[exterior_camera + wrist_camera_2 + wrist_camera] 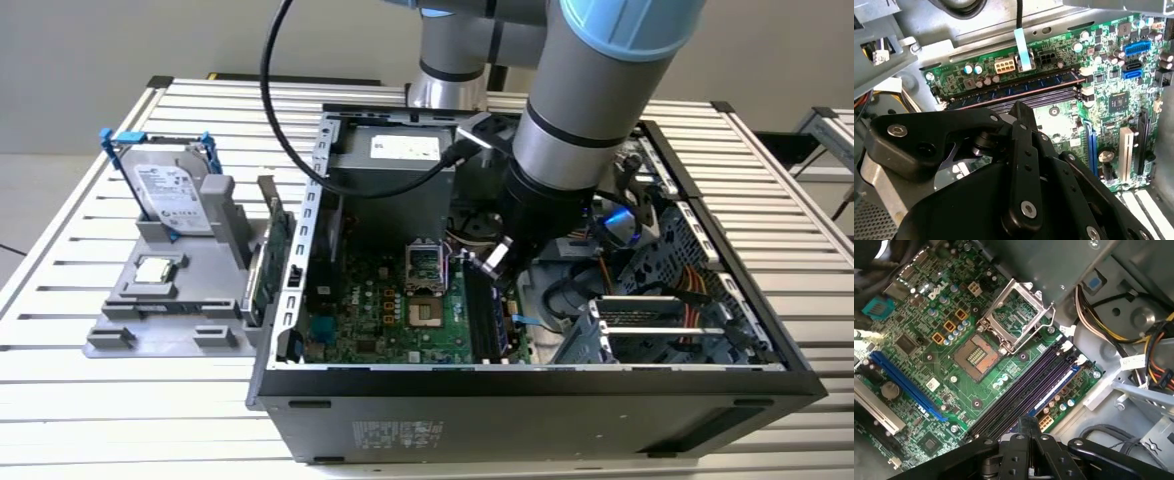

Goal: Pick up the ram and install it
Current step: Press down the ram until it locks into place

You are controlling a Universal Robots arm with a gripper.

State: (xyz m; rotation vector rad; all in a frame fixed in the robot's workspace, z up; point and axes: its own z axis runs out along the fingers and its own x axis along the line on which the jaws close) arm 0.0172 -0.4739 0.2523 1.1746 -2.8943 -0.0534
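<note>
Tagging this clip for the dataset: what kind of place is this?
Likely a lab bench for computer-assembly tests: a slatted metal table, an open computer case with its circuit board exposed, and a grey parts holder beside it carrying a hard drive.

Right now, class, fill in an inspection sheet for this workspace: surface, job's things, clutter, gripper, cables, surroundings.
Surface: slatted metal table carrying an open computer case.
Job's things: the ram appears to sit in a slot by the motherboard's edge.
Clutter: hard drive, processor chip and expansion card in a grey holder at the exterior view's left.
Gripper: gripper inside the case, over the memory slots.
Cables: black cable looping along the arm; coloured wires inside the case.
Surroundings: another slatted table at the exterior view's right.
</note>
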